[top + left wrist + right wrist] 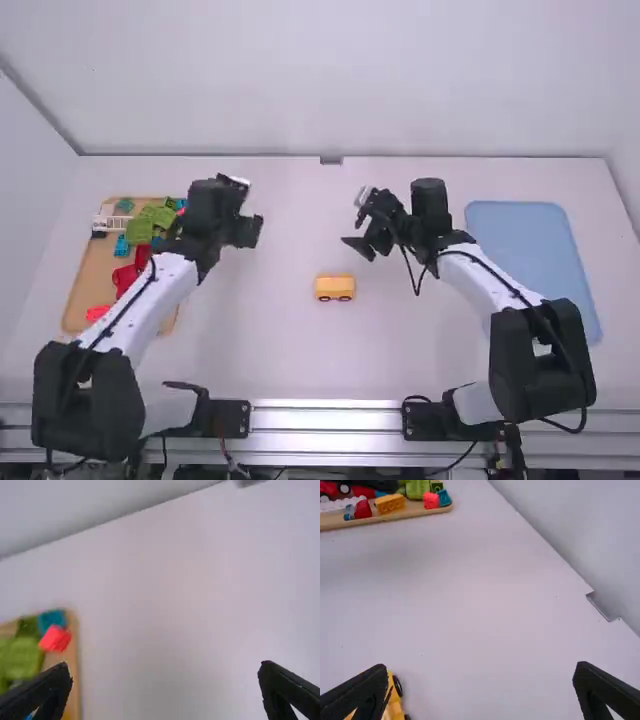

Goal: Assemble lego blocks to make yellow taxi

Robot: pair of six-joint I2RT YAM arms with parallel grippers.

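Yellow taxi build [335,288] lay baseward and slightly left of right gripper [481,666] (nearer, spread), long axis left-right; left gripper [165,665] farther, also spread.

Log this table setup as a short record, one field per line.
Yellow car: on wheels, mid-table, between the arms
Wooden tray: left side, holding mixed blocks
Spare yellow brick: in the wooden tray
Blue tray: right side
Left gripper: open, empty, near the wooden tray
Right gripper: open, empty, beyond the car
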